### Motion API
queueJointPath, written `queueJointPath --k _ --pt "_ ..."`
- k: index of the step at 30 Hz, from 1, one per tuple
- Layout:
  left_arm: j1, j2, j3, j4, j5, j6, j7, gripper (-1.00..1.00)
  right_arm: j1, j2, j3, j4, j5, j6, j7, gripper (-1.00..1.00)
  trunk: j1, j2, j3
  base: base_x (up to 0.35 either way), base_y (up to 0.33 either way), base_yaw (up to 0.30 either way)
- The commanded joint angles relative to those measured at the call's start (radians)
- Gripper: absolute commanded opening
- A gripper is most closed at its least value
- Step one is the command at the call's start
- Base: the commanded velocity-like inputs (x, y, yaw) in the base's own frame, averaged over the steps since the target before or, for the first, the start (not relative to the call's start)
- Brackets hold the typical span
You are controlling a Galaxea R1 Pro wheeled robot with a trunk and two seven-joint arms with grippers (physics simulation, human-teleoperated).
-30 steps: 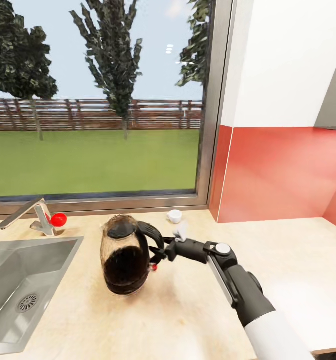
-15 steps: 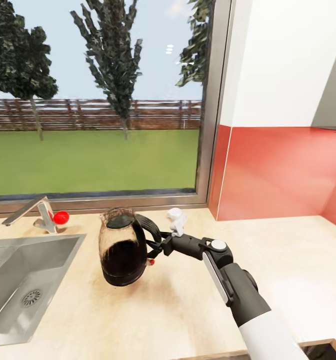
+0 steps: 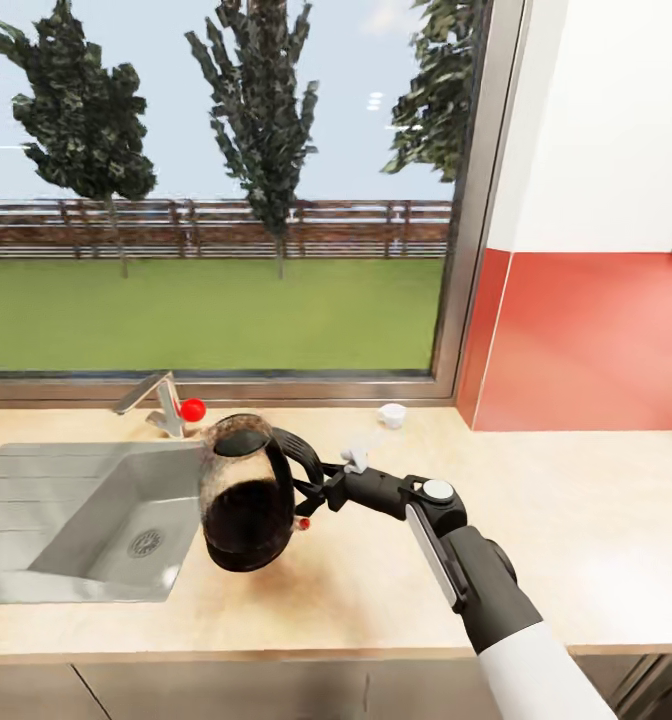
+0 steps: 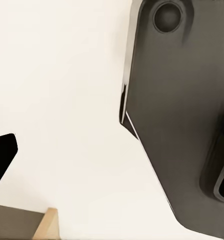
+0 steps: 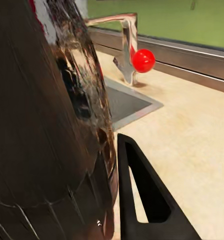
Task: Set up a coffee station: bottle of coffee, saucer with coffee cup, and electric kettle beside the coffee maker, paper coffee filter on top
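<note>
Glass and black plastic mark the electric kettle [image 3: 248, 495], which is seen in the head view at about 9 o'clock from the right gripper [image 3: 321, 493] and is held by its loop handle. The gripper's jaws are closed around that handle, with the dark forearm running back toward 5 o'clock. The kettle is tilted slightly, and its base appears raised just clear of the kitchen countertop [image 3: 596, 520], over the edge of the steel sink [image 3: 86, 520]. A small red switch is visible low on the kettle, beside the handle.

At 11 o'clock from the kettle, a faucet [image 3: 156, 405] with a red knob [image 3: 192, 409] is set on the worktop below the window [image 3: 226, 190]. The coffee cup [image 3: 392, 414] is placed on the worktop near the window frame, at about 1 o'clock from the gripper and well apart from the kettle. A red backsplash [image 3: 596, 340] is seen at 3 o'clock, behind the bare stretch of worktop.

In the right wrist view, the kettle's dark glass wall [image 5: 47, 125] is shown very close, with one black finger [image 5: 142, 195] beside it, and the faucet [image 5: 124, 47] and red knob [image 5: 143, 60] beyond.

In the left wrist view, a dark robot part [image 4: 182, 115] is shown against a white surface; whether the left gripper's jaws are open or closed cannot be told.
</note>
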Motion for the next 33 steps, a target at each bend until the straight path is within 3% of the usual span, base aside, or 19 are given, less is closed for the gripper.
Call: queueJointPath --k 1,33 --pt "0.0 -0.001 0.008 -0.001 -0.01 -0.002 0.001 1.0 -0.001 0.0 -0.001 -0.001 -0.005 0.008 0.003 -1.0 0.0 -0.002 -0.002 -0.05 0.292 0.277" --pt "0.0 -0.005 0.008 0.0 -0.009 -0.003 0.0 1.0 -0.001 0.0 -0.003 0.001 -0.008 0.007 0.004 -1.0 0.0 -0.002 0.008 0.0 0.305 0.278"
